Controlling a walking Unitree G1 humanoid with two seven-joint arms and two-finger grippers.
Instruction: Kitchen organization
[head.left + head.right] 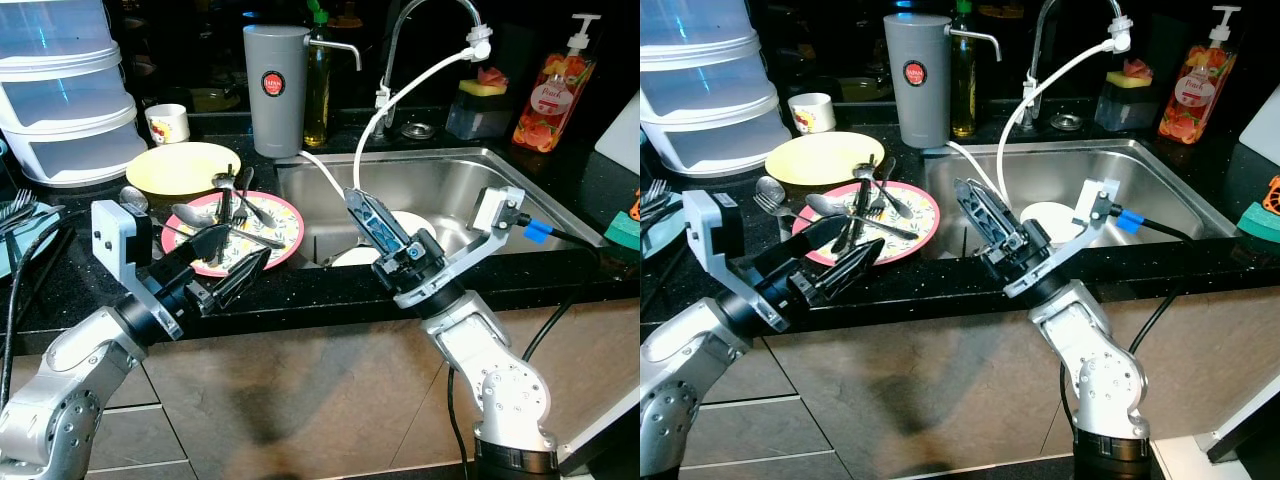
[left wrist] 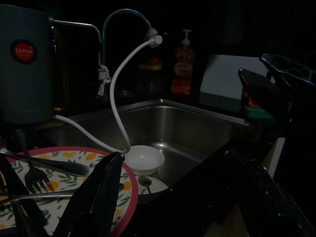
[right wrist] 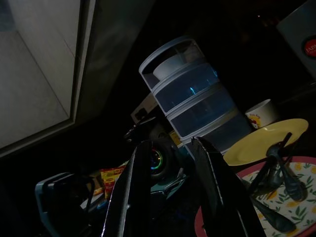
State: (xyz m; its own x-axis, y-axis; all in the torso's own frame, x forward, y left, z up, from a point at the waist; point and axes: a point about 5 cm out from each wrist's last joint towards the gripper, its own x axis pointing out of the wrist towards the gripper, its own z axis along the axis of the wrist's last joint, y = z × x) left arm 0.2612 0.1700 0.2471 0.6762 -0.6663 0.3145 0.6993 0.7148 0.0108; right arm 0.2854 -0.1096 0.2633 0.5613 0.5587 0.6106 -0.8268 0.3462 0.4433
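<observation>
At the front edge of the black counter (image 1: 560, 185), the left gripper (image 1: 232, 281) hovers with its fingers spread wide and holding nothing, aimed at the red-rimmed floral plate (image 1: 283, 228) heaped with used forks and spoons (image 1: 232, 212). That plate overlaps a yellow plate (image 1: 180, 165) behind it, just beside the steel sink (image 1: 450, 180), likely staged there for washing. The right gripper (image 1: 372, 222) is raised over the sink's near edge, fingers narrowly parted and empty, pointing leftward toward the dishes. A white bowl (image 1: 1050, 220) sits in the basin, near the end of the white faucet hose (image 1: 400, 85).
</observation>
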